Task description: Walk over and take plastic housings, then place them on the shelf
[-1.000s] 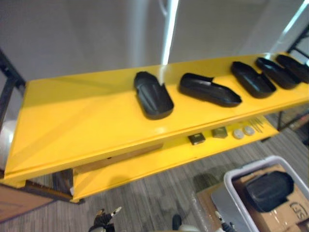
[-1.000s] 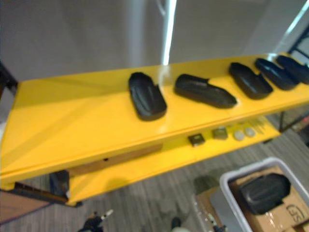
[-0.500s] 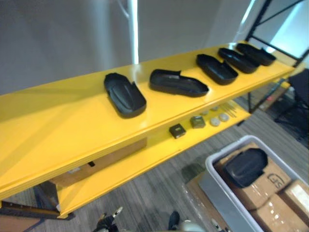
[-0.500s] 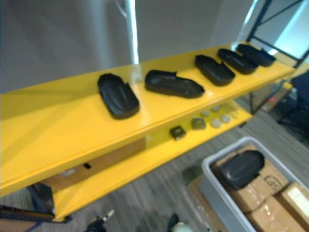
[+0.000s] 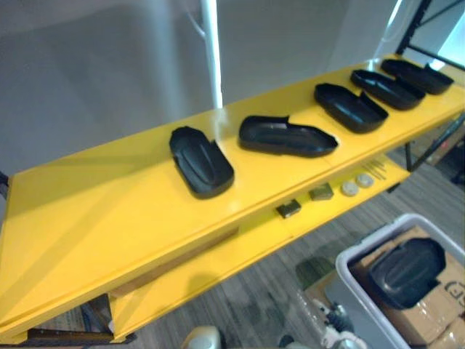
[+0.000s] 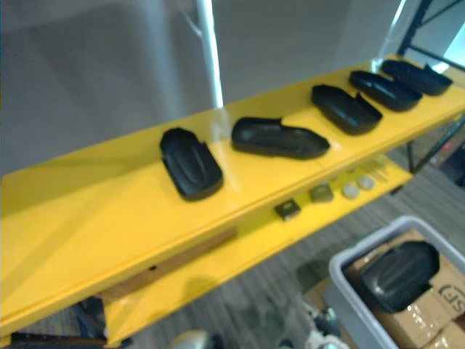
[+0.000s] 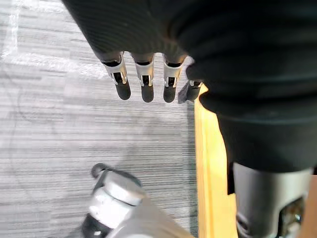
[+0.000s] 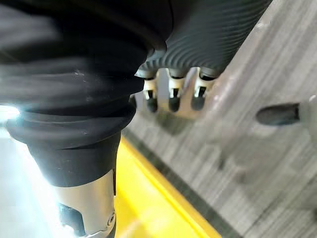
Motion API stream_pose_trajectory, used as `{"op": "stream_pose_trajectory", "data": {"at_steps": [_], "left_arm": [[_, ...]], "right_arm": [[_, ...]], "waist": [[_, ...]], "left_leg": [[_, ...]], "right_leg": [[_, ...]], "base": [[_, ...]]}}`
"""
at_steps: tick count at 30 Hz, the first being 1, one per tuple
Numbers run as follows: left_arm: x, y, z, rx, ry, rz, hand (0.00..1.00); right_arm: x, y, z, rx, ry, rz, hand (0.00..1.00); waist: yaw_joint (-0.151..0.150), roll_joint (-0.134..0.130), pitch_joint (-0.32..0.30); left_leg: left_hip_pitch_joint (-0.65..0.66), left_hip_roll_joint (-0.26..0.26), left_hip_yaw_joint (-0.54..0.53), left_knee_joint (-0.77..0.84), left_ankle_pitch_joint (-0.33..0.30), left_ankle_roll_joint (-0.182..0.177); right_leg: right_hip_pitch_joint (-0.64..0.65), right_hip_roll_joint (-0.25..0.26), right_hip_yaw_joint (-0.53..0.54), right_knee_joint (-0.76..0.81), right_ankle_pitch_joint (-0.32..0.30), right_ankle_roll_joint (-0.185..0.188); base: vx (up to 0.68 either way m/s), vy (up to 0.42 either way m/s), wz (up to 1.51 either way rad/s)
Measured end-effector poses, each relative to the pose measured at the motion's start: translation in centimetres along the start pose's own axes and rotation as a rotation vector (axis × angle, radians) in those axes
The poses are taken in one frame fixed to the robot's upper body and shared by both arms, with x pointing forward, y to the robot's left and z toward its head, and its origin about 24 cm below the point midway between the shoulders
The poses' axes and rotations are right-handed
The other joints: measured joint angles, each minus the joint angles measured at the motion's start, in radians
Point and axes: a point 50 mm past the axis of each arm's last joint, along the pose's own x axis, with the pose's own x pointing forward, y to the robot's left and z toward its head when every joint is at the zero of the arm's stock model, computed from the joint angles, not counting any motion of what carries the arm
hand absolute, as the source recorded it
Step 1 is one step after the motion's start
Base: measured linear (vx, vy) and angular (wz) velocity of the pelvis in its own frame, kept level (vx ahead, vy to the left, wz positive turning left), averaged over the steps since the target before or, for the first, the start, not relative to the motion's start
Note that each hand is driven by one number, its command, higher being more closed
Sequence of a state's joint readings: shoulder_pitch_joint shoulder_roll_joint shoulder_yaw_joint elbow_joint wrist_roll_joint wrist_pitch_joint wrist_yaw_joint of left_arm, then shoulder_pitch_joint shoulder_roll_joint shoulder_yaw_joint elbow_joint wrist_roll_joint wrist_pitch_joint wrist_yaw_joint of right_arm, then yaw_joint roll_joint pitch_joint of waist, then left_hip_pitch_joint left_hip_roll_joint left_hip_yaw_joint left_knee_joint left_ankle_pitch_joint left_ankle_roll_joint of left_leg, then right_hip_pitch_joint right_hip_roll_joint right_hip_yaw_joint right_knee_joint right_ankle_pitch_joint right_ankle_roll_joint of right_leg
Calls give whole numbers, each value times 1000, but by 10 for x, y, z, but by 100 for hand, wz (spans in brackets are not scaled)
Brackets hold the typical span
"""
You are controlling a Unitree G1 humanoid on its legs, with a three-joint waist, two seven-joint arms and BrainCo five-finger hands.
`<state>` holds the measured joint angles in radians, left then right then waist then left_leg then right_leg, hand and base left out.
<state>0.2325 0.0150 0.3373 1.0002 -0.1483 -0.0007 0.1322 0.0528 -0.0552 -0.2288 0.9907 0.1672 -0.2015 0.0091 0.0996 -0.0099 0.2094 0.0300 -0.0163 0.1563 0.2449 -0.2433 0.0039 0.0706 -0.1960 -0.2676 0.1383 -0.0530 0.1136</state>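
Observation:
Several black plastic housings lie in a row on the yellow shelf top [image 5: 109, 218]: one near the middle [image 5: 201, 161], a long one [image 5: 287, 136] beside it, and others [image 5: 350, 107] toward the far right end. Another black housing [image 5: 405, 273] rests on cardboard inside a grey bin [image 5: 349, 262] on the floor at lower right. My left hand [image 7: 143, 79] hangs over the grey carpet beside a yellow shelf edge, fingers relaxed and holding nothing. My right hand [image 8: 171, 94] hangs the same way, holding nothing.
The lower yellow shelf [image 5: 218, 269] carries small parts: a dark block [image 5: 288, 209], a grey block [image 5: 320, 192] and round discs [image 5: 349, 187]. Cardboard boxes [image 5: 443, 320] fill the bin. A grey wall stands behind the shelf and a dark rack frame [image 5: 429, 11] at top right.
The whole picture has swung sideways and back, so the camera has moved. The housings, the shelf and the bin keep their places relative to one another.

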Motion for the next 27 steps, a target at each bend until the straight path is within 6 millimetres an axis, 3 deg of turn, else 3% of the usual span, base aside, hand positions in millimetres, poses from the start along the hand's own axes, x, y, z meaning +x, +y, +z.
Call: {"op": "stream_pose_trajectory", "data": {"at_steps": [1,4,5,6,8,10,11,13,14,15,18,22,25,27], "left_arm": [[1,0,3,12,-8,2,0],[4,-6,31,45,-105,-11,0],[4,-10,51,36,-178,-28,0],[4,-13,73,18,-253,-31,0],[2,-16,93,-30,-320,-49,0],[1,-10,105,-61,-368,-42,0],[2,-3,106,-89,-361,-26,0],[3,0,96,-133,-325,-9,0],[3,-2,79,-170,-275,-5,0],[3,-1,59,-201,-214,3,0],[3,3,30,-204,-98,19,0],[1,10,5,-157,1,24,0],[-1,11,-7,-153,47,27,0],[0,12,-6,-127,42,26,0]], "right_arm": [[0,3,1,-31,-8,20,0],[0,25,22,-186,-140,133,0],[-3,41,41,-212,-262,179,0],[-9,57,68,-222,-406,227,0],[-22,73,107,-241,-619,218,0],[-30,57,119,-250,-712,91,0],[-38,50,128,-241,-772,8,0],[-49,39,153,-205,-873,-96,0],[-65,22,181,-165,-1010,-216,0],[-101,16,229,-71,-1282,-286,0],[-164,3,295,123,-1745,-383,0],[-189,1,315,243,-1866,-362,0],[-186,-6,315,274,-1803,-314,0],[-178,-15,306,282,-1743,-357,0]], "waist": [[0,-2,0],[-7,1,7],[-26,-5,20],[-34,-7,27],[-34,-5,28],[-38,-30,21],[-59,-63,22],[-59,-32,34],[-65,-1,49],[-69,4,47],[-69,-15,29],[-57,-28,20],[-82,-9,4],[-93,-14,0]], "left_leg": [[9,-5,-2,-6,-4,6],[46,-7,-39,-20,-6,21],[52,7,-81,-4,-6,22],[38,32,-127,19,-7,20],[14,76,-173,38,-16,3],[-37,80,-217,69,-37,-29],[-66,60,-247,92,-59,-50],[-102,94,-269,113,-78,-72],[-93,123,-290,94,-71,-85],[-62,135,-287,78,-46,-113],[-55,147,-269,111,-12,-115],[-106,163,-201,159,11,-105],[-90,162,-173,41,23,-106],[-62,149,-148,-35,60,-102]], "right_leg": [[-9,-10,0,37,-12,2],[-157,-55,22,402,-30,-10],[-188,-61,25,480,-63,-24],[-194,-26,23,454,-111,-38],[-210,49,54,308,-119,-49],[-232,95,170,142,-32,-44],[-244,89,247,121,51,1],[-225,119,262,59,32,15],[-177,141,229,3,31,10],[-135,146,203,-6,25,-5],[-47,146,121,-53,13,-25],[-22,146,39,-61,3,-43],[-35,133,-6,-58,-2,-51],[-30,111,-33,-56,-2,-51]], "base": [[185,124,1],[176,72,35],[237,-106,92],[200,-122,94],[152,-198,75],[128,-249,79],[130,-301,63],[140,-299,39],[134,-272,46],[120,-250,58],[49,-125,80],[-32,-63,65],[-72,34,44],[-54,61,47]]}}
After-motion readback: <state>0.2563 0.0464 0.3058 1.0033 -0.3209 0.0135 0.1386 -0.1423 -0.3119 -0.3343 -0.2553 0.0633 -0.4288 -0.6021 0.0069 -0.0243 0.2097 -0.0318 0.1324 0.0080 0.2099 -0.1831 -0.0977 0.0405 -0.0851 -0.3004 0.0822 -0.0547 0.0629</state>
